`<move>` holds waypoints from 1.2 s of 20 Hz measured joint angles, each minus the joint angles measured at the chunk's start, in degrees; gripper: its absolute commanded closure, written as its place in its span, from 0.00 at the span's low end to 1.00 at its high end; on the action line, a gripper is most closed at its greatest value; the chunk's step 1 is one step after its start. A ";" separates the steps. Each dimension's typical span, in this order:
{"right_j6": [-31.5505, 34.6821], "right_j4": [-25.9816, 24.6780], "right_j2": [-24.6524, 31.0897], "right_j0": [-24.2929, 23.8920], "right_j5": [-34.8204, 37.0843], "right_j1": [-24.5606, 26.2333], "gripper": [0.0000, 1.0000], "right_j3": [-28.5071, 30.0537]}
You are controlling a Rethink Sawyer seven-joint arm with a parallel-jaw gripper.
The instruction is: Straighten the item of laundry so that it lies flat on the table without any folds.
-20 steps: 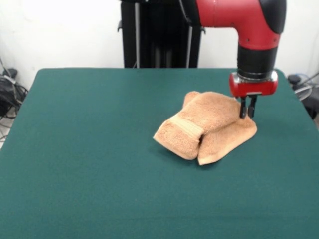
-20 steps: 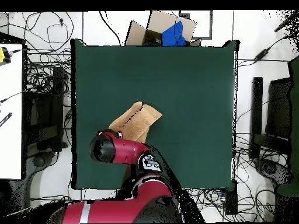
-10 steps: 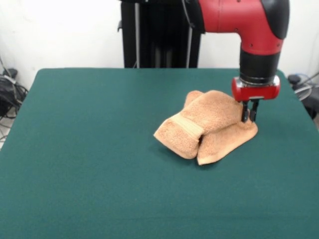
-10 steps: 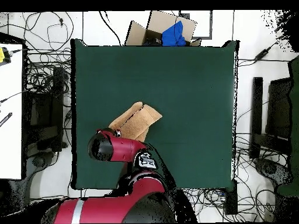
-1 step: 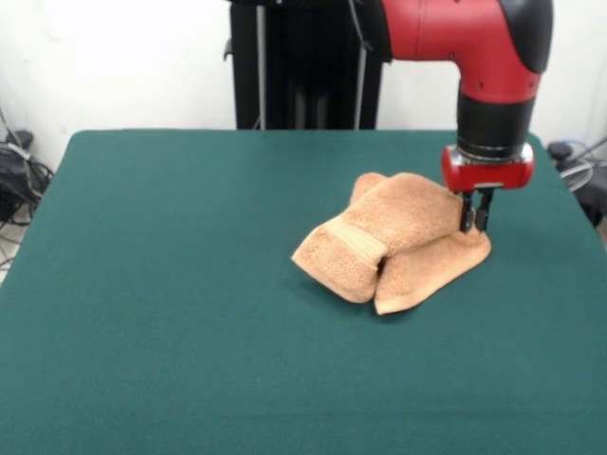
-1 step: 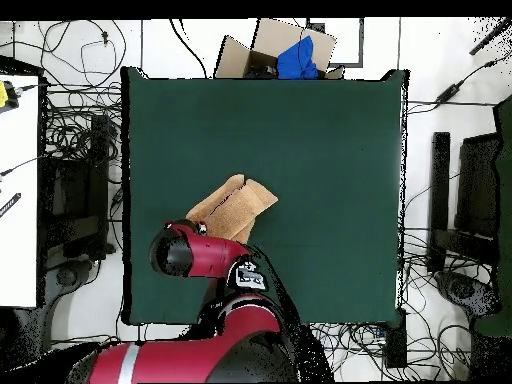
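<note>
The item of laundry (image 5: 394, 242), a light-orange towel, lies bunched and folded over itself on the right half of the green table (image 5: 190, 284). My gripper (image 5: 473, 224) points straight down at the towel's right corner, its two dark fingers close together and pinching the cloth there. From above, the towel (image 6: 235, 207) shows as a folded patch left of the table's (image 6: 320, 150) middle. The red arm's wrist (image 6: 180, 250) covers the gripper and the held corner.
Beyond the table's far edge in the overhead view sits a cardboard box (image 6: 285, 52) holding something blue. Cables litter the floor around the table. A white desk (image 6: 18, 190) stands to the left and dark equipment (image 6: 440, 200) to the right.
The gripper has shifted slightly down in the front view, and the towel's right corner has barely moved. The rest of the towel keeps its shape.
</note>
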 measured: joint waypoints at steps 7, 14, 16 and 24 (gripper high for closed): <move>0.00 0.00 -0.10 0.02 0.00 -1.88 1.00 0.01; 0.01 -0.01 -0.13 -0.05 0.00 -5.27 1.00 0.24; 0.01 -0.01 -0.14 -0.12 0.01 -5.91 1.00 0.33; 0.01 -0.02 -0.14 -0.27 0.01 -7.72 1.00 0.44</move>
